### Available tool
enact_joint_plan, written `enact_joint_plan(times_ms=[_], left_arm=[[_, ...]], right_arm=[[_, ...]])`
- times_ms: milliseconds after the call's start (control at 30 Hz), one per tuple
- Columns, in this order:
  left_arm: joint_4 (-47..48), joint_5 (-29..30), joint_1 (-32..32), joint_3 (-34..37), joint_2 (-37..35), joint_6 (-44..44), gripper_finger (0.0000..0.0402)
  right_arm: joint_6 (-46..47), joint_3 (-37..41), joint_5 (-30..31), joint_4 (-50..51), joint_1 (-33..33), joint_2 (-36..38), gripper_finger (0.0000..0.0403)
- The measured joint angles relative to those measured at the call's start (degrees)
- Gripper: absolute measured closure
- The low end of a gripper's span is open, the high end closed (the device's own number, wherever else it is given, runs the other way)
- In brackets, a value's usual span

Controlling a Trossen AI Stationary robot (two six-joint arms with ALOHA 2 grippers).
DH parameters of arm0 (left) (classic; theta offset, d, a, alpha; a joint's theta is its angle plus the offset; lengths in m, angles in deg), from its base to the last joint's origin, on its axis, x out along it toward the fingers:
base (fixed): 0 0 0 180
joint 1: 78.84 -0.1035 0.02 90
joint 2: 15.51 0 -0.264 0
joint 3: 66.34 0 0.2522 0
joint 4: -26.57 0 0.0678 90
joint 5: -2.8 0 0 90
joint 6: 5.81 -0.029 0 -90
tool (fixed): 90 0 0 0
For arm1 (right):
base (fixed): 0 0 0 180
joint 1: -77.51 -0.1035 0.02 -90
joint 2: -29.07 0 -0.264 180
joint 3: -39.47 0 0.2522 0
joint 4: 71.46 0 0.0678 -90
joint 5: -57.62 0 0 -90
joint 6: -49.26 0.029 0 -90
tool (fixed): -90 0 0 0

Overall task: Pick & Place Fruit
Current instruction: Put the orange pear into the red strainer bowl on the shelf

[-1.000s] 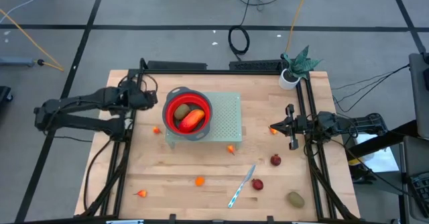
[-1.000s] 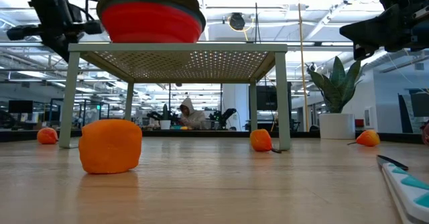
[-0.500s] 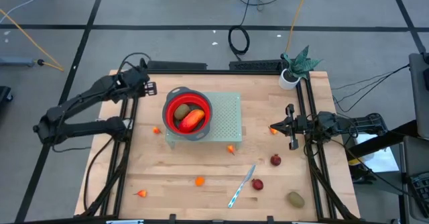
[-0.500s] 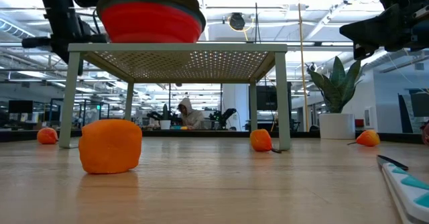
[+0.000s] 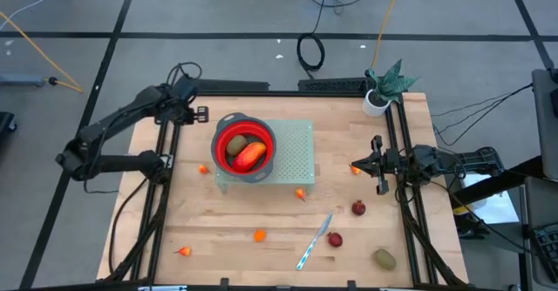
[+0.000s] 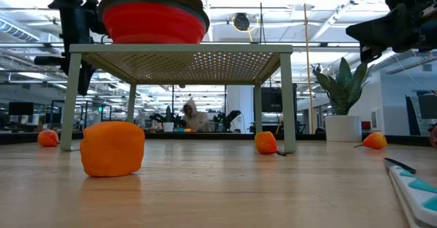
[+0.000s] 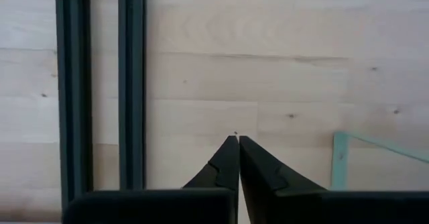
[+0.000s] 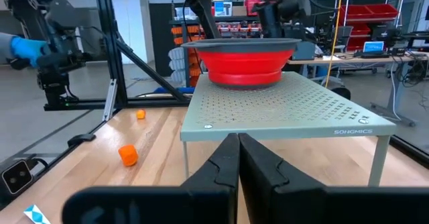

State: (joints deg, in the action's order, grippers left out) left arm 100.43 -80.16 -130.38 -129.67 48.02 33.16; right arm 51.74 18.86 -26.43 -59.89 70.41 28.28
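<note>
A red bowl (image 5: 244, 146) with a grey rim holds orange-red and olive-brown fruit (image 5: 249, 154) on a pale green perforated stand (image 5: 296, 152). Orange, dark red and olive pieces dot the light wooden table (image 5: 227, 221), near a silver-and-blue knife (image 5: 313, 242). Both arms are black.

A red bowl (image 5: 244, 147) sits on the perforated stand (image 5: 292, 156). A knife (image 5: 314, 241) lies well off the stand; a potted plant (image 5: 382, 89) (table corner) stands beyond it.

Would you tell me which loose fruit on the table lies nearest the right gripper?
The small orange fruit just beside the right gripper; the others lie farther off.
</note>
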Motion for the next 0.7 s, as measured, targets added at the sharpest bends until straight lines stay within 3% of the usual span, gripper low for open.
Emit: enact_joint_plan(times_ms=[167,300,700], left_arm=[[-0.2,-2.58,-1.56,2.86,0.21,-1.37,0.0394],[0.11,-8.2,-2.16,7.66,0.21,-1.12,0.0377],[-0.16,-14.56,2.21,12.5,-2.52,2.7,0.0355]], right_arm=[[-0.08,0.0,0.0,0.0,0.0,0.0,0.0403],[-0.08,0.0,0.0,0.02,0.0,0.02,0.0403],[-0.1,0.0,0.0,0.02,-0.01,0.0,0.0403]])
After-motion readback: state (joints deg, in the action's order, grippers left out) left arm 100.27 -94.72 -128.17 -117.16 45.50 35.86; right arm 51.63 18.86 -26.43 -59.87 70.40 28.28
